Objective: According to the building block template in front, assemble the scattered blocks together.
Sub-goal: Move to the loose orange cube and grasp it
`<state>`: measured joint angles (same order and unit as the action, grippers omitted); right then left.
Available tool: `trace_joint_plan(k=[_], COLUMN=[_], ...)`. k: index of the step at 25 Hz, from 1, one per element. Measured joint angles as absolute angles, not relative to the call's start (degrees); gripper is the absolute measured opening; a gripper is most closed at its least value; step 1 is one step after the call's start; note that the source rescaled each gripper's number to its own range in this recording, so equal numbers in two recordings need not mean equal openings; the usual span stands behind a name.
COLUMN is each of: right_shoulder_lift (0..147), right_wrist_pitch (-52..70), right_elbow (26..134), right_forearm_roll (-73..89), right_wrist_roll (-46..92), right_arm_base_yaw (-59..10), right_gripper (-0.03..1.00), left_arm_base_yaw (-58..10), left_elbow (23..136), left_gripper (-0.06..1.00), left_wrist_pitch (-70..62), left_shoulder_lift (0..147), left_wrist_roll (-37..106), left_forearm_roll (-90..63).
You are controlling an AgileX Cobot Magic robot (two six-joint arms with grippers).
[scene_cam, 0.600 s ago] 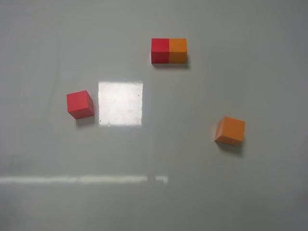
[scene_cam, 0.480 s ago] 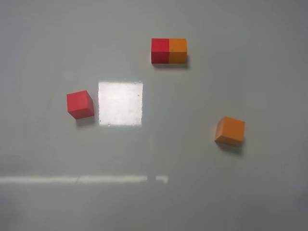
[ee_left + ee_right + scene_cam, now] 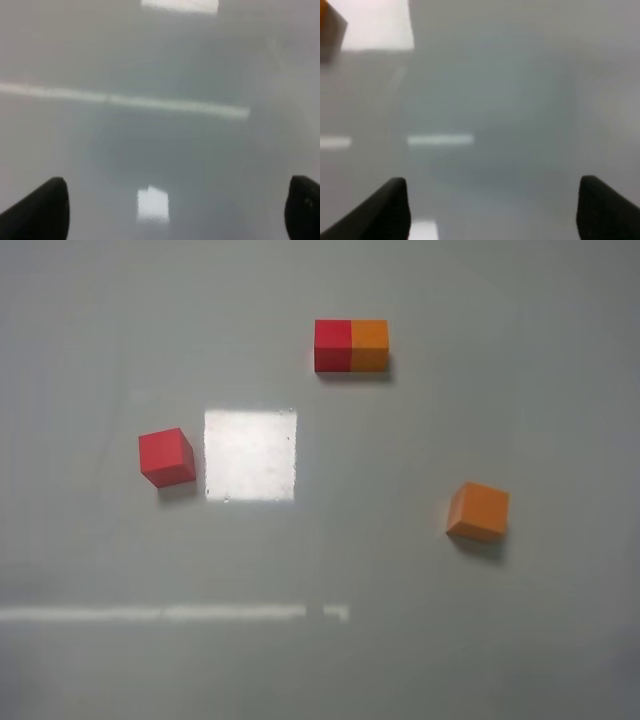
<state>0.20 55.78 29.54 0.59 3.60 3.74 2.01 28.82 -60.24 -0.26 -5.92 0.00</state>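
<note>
Building block template (image 3: 351,346) is lying at the far middle of the table (image 3: 400,640), its red half on the left and its orange half on the right. The red cube (image 3: 166,457) is sitting well apart at the left, and the orange cube (image 3: 478,511) nearer at the right. All three are lying exactly where they were half a second ago. The left hand (image 3: 175,210) and right hand (image 3: 492,205) are hovering over the table, fingers apart, gripping nothing.
</note>
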Motion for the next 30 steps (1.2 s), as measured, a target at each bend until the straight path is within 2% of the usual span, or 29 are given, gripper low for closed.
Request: trace_joint_plan(k=[5,8,11,13,20,24,30], right_shoulder_lift=[13.4,22.1,28.1,31.6,45.7,53.4,61.2], right_wrist_pitch=[57.8,56.6,55.0,55.0,54.4,51.7,47.5], right_elbow=[35.5,40.7,45.1,47.6,54.5,56.8,58.8], right_forearm_roll=[9.1,11.0,11.7,10.6,5.3,4.5,3.4], right_wrist_roll=[22.5,31.2,38.2,40.6,45.6,48.5,51.0], right_arm_base_yaw=[3.7,3.1,0.3,-3.8,-15.7,-19.4,-21.3], right_gripper=[0.65,0.75,0.93,0.97,1.0,1.0,1.0], left_arm_base_yaw=[2.0,2.0,2.0,2.0,2.0,2.0,2.0], left_elbow=[28.8,28.8,28.8,28.8,28.8,28.8,28.8], left_gripper=[0.81,0.78,0.78,0.78,0.78,0.78,0.76], left_wrist_pitch=[-60.2,-60.2,-60.2,-60.2,-60.2,-60.3,-60.3], left_shoulder_lift=[-0.3,-0.3,-0.3,-0.3,-0.3,-0.3,-0.3], left_wrist_roll=[-5.9,-5.9,-5.9,-5.9,-5.9,-5.9,-5.9], left_forearm_roll=[0.0,0.0,0.0,0.0,0.0,0.0,0.0])
